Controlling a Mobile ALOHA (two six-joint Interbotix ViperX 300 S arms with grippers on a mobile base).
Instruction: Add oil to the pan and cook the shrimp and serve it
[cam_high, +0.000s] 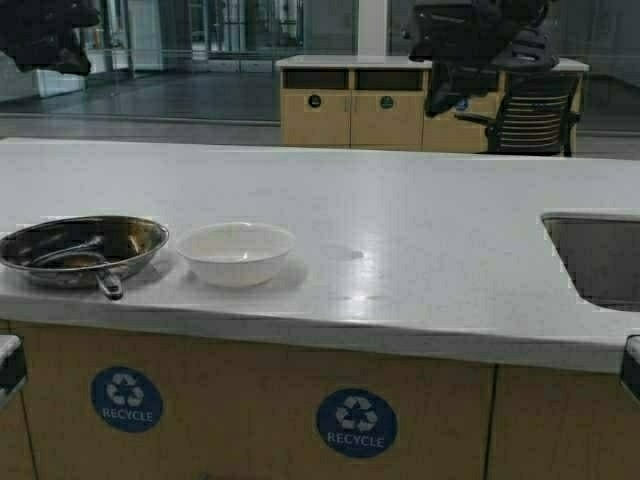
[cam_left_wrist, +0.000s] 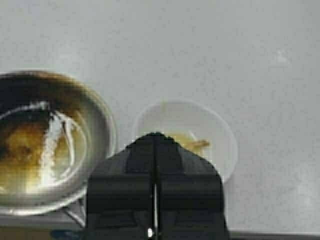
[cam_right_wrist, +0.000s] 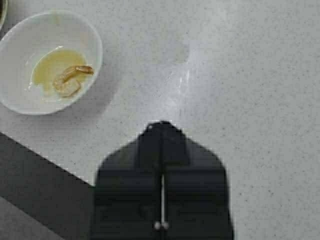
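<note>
The steel pan (cam_high: 85, 248) sits at the counter's left front with its short handle (cam_high: 108, 285) towards me; its inside (cam_left_wrist: 35, 145) is browned and glossy. Just to its right stands a white bowl (cam_high: 236, 253). The shrimp (cam_right_wrist: 70, 80), curled and pale orange, lies in that bowl in a thin yellowish pool. The oil is out of view. My left gripper (cam_left_wrist: 156, 135) is shut with nothing in it and hangs high above the gap between pan and bowl (cam_left_wrist: 220, 135). My right gripper (cam_right_wrist: 161, 124), also shut with nothing in it, is raised over bare counter to the right of the bowl (cam_right_wrist: 30, 30).
A sink (cam_high: 600, 260) is set into the counter at the right. The counter's front edge (cam_high: 320, 335) runs just before the pan and bowl. Behind the counter are a wooden cabinet (cam_high: 350, 105) and an office chair (cam_high: 530, 120).
</note>
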